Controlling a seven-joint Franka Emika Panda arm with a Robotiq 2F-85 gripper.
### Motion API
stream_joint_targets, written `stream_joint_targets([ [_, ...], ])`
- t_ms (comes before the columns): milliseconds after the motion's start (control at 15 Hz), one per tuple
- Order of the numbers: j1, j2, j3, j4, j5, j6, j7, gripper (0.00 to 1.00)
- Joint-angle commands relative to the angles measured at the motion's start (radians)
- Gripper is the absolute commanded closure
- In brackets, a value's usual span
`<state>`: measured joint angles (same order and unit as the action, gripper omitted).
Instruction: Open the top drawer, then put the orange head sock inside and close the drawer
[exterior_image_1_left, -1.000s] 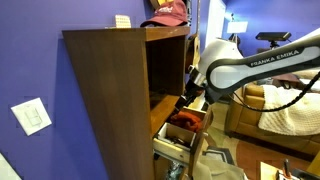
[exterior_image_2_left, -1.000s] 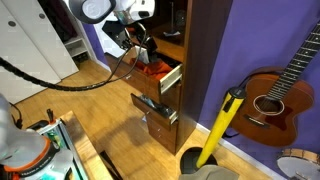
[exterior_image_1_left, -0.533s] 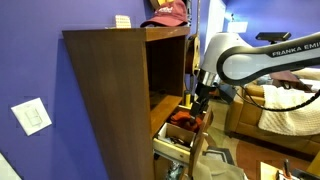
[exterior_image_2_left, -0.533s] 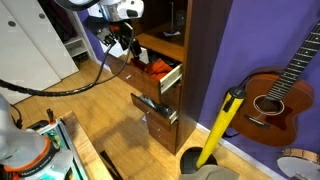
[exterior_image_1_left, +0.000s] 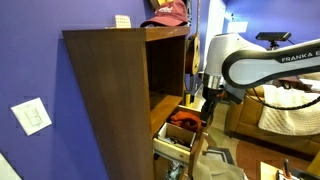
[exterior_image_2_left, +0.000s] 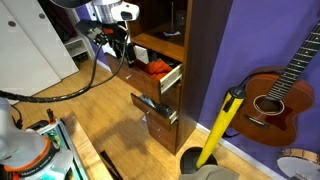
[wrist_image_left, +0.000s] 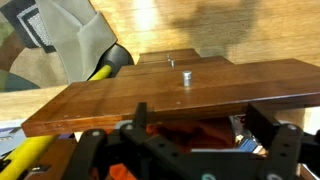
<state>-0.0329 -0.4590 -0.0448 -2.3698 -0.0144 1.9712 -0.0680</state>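
The gripper (wrist_image_left: 183, 152), spread and empty, spans the wrist view's bottom edge. Mid-frame, the orange head sock (wrist_image_left: 195, 133) lies inside the open top drawer (wrist_image_left: 150, 100).

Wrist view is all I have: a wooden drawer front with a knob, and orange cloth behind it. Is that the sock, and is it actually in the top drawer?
Observer: Yes. In an exterior view the orange head sock lies inside the top drawer, which is pulled out.
Operator: Where is my hand relative to it?
Observer: The hand hangs over the top edge of the drawer front, not inside the drawer.
Operator: Is anything below in the way?
Observer: The drawer beneath is also pulled out, with something dark in it.
Operator: Is there anything on top?
Observer: A pinkish-red cap sits on top of the cabinet.
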Motion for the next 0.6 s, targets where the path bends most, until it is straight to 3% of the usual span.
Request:
stream_joint_targets([
  [0,-0.020,-0.028,0.005,-0.040,-0.072,-0.009,-0.005,0.00],
  [267,-0.019,-0.010,-0.005,-0.056,-0.089,0.000,-0.019,0.00],
  [533,-0.011,0.003,-0.007,-0.090,-0.064,0.115,-0.005,0.00],
])
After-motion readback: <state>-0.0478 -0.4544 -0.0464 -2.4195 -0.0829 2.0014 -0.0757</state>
